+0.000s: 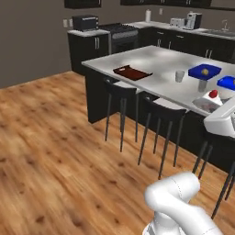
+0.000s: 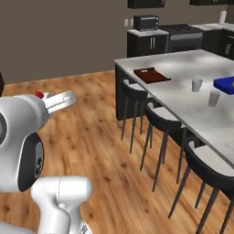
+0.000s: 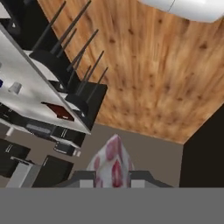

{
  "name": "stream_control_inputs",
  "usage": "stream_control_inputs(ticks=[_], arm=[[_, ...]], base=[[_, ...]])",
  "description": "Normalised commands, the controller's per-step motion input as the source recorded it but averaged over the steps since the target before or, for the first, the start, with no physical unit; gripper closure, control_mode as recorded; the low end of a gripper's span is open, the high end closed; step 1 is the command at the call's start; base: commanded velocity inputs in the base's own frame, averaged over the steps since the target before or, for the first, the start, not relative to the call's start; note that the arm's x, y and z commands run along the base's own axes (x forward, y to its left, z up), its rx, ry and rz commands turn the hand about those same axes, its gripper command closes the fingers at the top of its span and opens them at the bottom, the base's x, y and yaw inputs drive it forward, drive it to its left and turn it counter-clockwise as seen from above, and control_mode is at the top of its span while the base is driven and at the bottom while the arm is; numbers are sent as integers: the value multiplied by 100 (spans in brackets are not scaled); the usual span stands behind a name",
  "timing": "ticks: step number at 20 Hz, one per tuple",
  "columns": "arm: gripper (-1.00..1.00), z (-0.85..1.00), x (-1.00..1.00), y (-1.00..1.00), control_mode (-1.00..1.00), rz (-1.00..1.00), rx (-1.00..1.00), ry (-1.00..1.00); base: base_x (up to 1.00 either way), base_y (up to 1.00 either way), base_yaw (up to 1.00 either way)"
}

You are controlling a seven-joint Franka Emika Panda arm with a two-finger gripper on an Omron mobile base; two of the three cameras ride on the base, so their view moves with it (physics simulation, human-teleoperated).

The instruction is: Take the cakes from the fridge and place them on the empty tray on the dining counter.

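My gripper [image 3: 113, 176] is shut on a small cake [image 3: 113, 162] with a whitish body and dark red patches, held between the two finger tips. From the left base view the cake's red top [image 1: 213, 94] shows above my hand at the right edge, in front of the dining counter [image 1: 156, 60]. The right base view has the cake [image 2: 39, 94] at the far left, well away from the counter [image 2: 183, 73]. The empty reddish-brown tray [image 1: 132, 72] [image 2: 151, 75] [image 3: 60, 111] lies near the counter's end. Whether the black panel [image 3: 203, 148] is the fridge I cannot tell.
Black stools [image 1: 121, 89] [image 1: 167, 110] line the counter's near side. Two blue trays [image 1: 204, 71] [image 1: 227, 82] and two cups [image 1: 179, 76] [image 1: 202, 85] stand on the stone top. A stove [image 1: 121, 33] and black cabinets run along the back wall. Open wood floor [image 1: 55, 151] spreads left.
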Motion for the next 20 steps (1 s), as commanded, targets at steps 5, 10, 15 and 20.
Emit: stream_control_inputs(ticks=[5, 10, 15, 20], arm=[[100, 0, 0, 0, 100, 0, 0, 0], [100, 0, 0, 0, 100, 0, 0, 0], [100, 0, 0, 0, 100, 0, 0, 0], [100, 0, 0, 0, 100, 0, 0, 0]], base=[[100, 53, -22], [100, 50, -22], [100, 34, -28], [100, 24, -37]])
